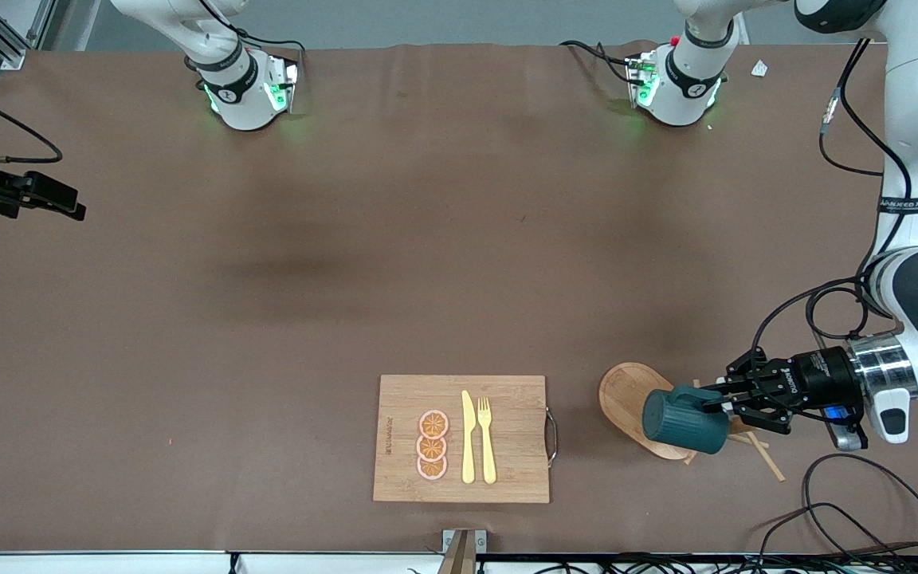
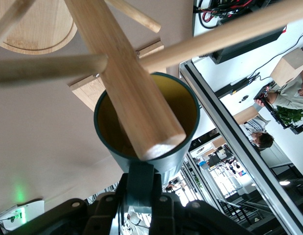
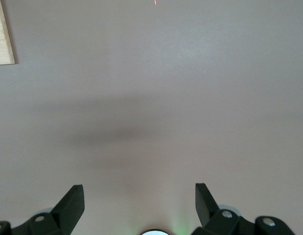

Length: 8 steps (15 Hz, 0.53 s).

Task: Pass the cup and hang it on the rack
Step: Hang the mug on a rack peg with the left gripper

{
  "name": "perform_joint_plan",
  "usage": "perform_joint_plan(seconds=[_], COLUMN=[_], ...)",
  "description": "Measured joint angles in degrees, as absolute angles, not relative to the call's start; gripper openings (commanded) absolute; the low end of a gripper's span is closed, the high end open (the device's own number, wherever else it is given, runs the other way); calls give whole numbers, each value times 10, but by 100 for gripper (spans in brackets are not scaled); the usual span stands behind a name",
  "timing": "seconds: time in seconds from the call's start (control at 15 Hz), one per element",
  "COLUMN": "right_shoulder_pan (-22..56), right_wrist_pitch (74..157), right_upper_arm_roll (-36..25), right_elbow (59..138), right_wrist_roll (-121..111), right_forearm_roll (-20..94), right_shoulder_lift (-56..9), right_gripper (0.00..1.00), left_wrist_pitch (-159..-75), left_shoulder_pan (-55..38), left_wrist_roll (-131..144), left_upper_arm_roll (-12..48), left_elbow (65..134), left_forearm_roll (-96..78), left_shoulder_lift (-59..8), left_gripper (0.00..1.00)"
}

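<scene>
The dark teal cup [image 1: 684,421] hangs sideways in the air over the oval base of the wooden rack [image 1: 622,396]. My left gripper [image 1: 720,402] is shut on the cup's handle. In the left wrist view the gripper [image 2: 140,188] clamps the handle, and the cup [image 2: 176,160] shows its yellow inside. The rack's post [image 2: 122,83] crosses the cup's mouth, with its pegs spread around. Two pegs [image 1: 766,456] show beside the gripper. My right gripper [image 1: 75,210] waits open and empty over the table [image 3: 151,98] at the right arm's end; it also shows in the right wrist view [image 3: 139,196].
A rectangular cutting board [image 1: 507,422] lies near the front edge beside the rack, with orange slices [image 1: 433,445], a yellow knife and a fork [image 1: 486,438] on it. Its corner shows in the right wrist view [image 3: 3,34]. Cables [image 1: 841,510] lie at the front corner by the left arm.
</scene>
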<state>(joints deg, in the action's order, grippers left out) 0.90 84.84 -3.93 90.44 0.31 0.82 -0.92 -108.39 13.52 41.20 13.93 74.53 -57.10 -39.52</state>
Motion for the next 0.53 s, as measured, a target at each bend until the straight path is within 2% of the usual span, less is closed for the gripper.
perform_joint_plan(seconds=[0.53], right_shoulder_pan=[9], right_wrist_pitch=[844], right_upper_arm_roll=[-38], right_elbow=[907], right_wrist_roll=[3], right_forearm_roll=[8], right_shoulder_lift=[10], right_gripper=[100], left_wrist_pitch=[-1083], left_shoulder_pan=[153], left_wrist_roll=[412], left_upper_arm_roll=[139], left_elbow=[746], left_forearm_roll=[-585], left_shoulder_lift=[-398], left_gripper=[1])
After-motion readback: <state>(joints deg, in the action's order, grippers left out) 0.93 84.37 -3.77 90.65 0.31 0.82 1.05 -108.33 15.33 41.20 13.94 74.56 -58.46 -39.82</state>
